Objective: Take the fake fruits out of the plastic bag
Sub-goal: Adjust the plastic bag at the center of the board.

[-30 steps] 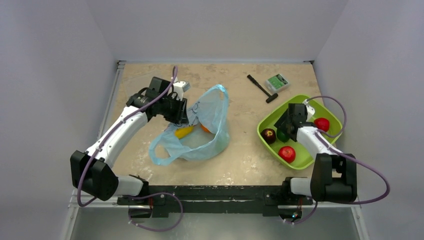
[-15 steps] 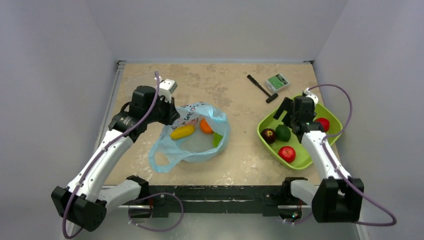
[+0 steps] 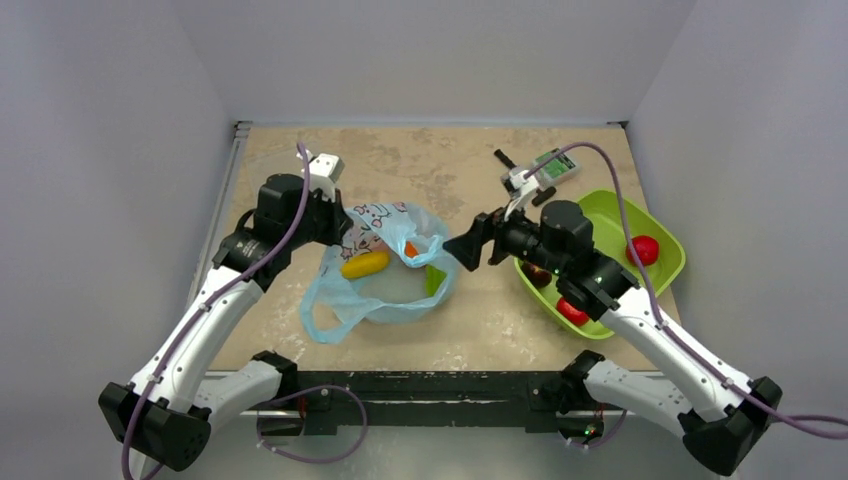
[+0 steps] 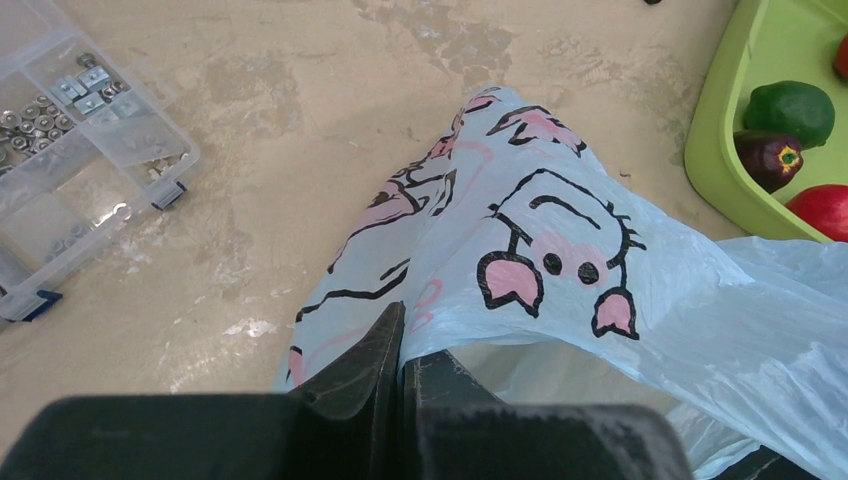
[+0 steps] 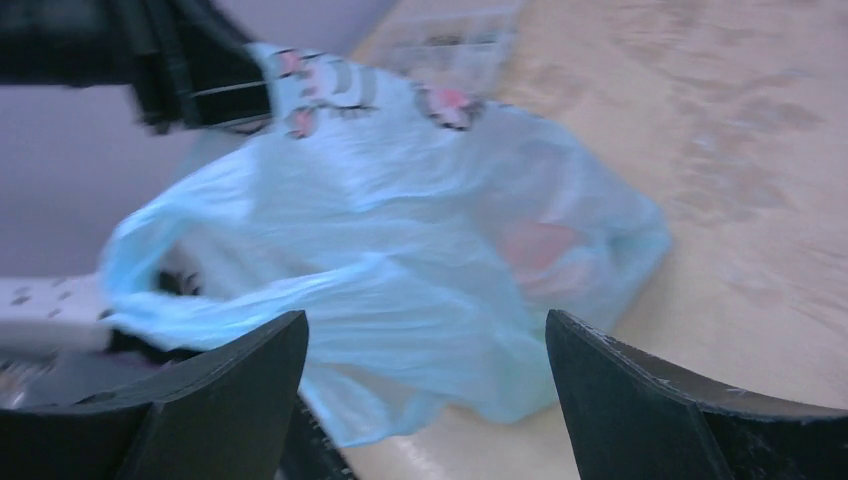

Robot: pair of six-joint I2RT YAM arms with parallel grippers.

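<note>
The left gripper, fingers pressed together, pinches the printed rim of the light-blue plastic bag at mid-table. The right gripper hangs spread wide just beside the bag's right side. A yellow fruit, an orange fruit and a green fruit lie inside.

Nothing legible shows anywhere; the bag bears only a pink-and-black cartoon print, without readable letters.
</note>
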